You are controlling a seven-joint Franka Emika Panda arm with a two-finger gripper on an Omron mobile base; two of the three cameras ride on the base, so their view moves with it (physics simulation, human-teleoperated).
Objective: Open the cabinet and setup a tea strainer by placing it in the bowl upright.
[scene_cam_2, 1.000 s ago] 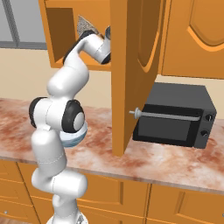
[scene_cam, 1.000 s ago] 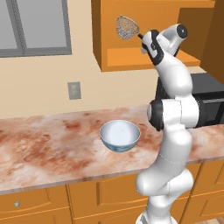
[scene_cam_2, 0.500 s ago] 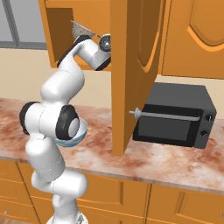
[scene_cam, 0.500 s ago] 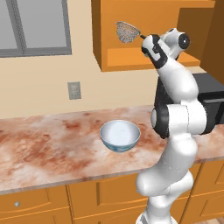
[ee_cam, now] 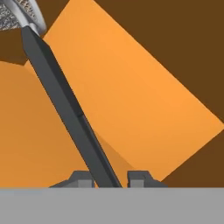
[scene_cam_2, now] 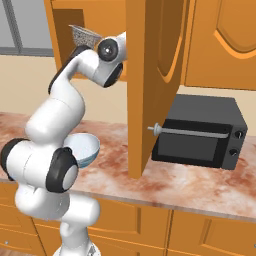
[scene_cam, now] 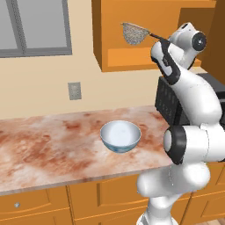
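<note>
Clamped only on the thin handle's end, the fingers [ee_cam: 109, 178] carry the strainer [scene_cam: 134, 33] out ahead of them by the open cabinet [scene_cam: 132, 57], so it could twist or slip before reaching the bowl [scene_cam: 120, 136] on the counter [scene_cam: 52, 149] far below.

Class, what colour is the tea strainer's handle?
Dark grey to black; the tea strainer's handle shows best in the hand view.

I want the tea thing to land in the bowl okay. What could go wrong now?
1. The gripper holds the tea strainer only by the end of its thin handle, so it might twist or slip.
2. The strainer is high up at the open cabinet, far above the bowl; a drop could miss.
3. The open cabinet door hangs close beside the arm and could get bumped.
</note>
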